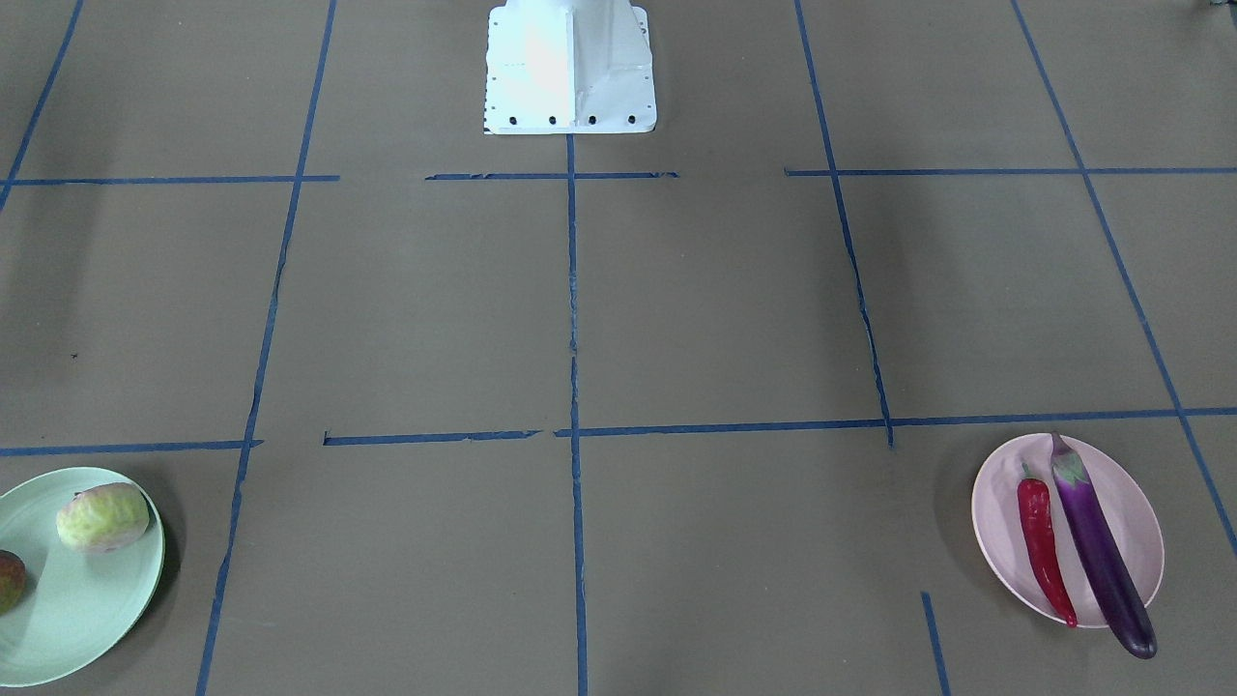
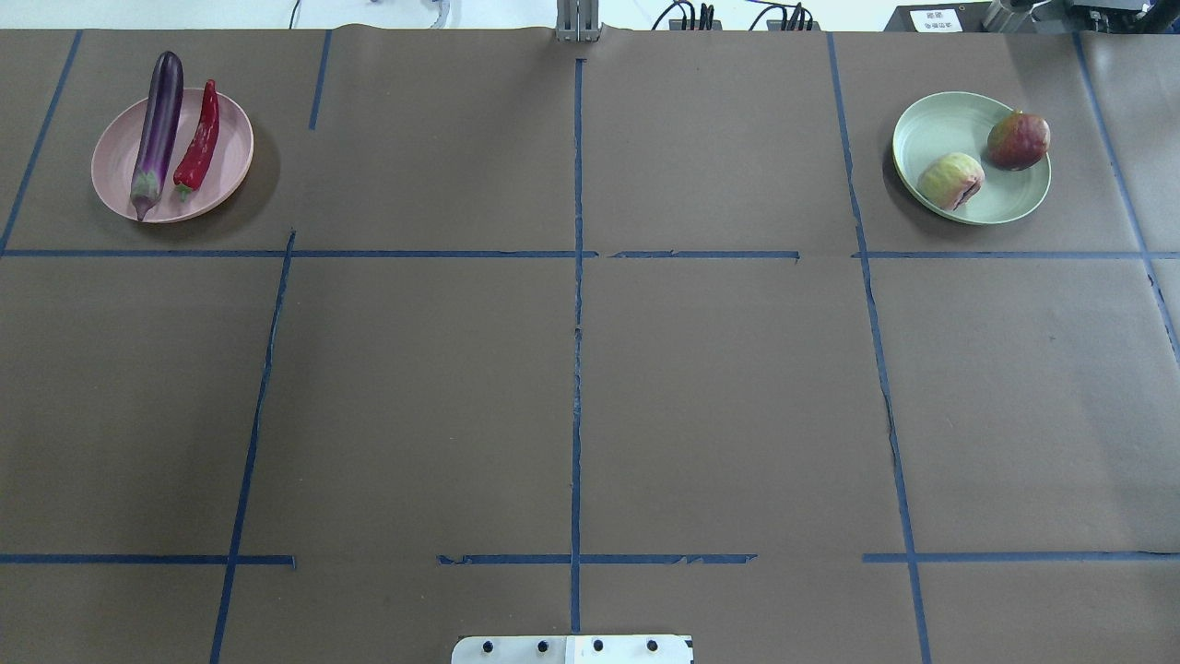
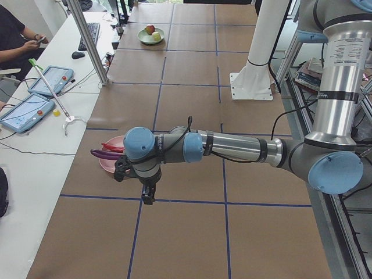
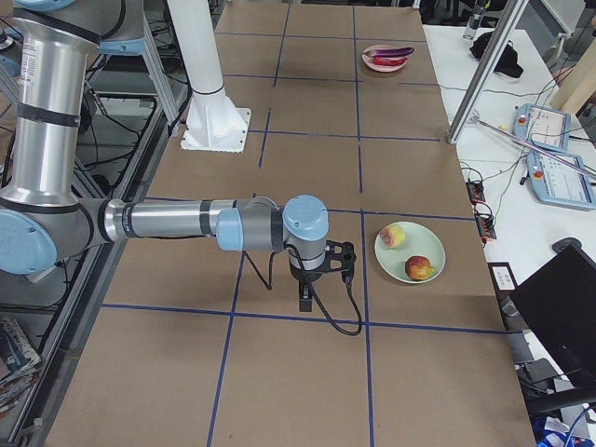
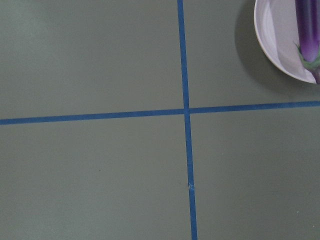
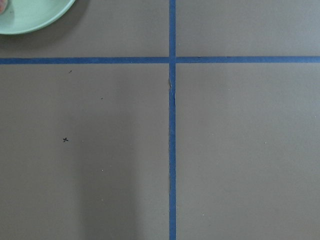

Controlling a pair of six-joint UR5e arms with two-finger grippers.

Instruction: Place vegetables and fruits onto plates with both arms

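The purple eggplant (image 1: 1097,541) (image 2: 157,129) and the red chili pepper (image 1: 1044,546) (image 2: 198,143) lie side by side on the pink plate (image 1: 1140,512) (image 2: 115,166). The pale green-pink blocky fruit (image 1: 101,517) (image 2: 949,180) and the round red-blushed fruit (image 1: 8,580) (image 2: 1018,140) sit on the mint green plate (image 1: 77,599) (image 2: 940,120). My left gripper (image 3: 148,199) points down above the table, beside the pink plate (image 3: 110,163). My right gripper (image 4: 305,304) points down beside the mint plate (image 4: 410,251). Both hold nothing that I can see, and I cannot tell whether they are open or shut.
The white base block (image 1: 570,68) stands at the robot's side of the table. Blue tape lines (image 2: 576,369) divide the brown tabletop. A metal post (image 3: 87,40) and tablets (image 3: 26,110) stand on the side bench with an operator.
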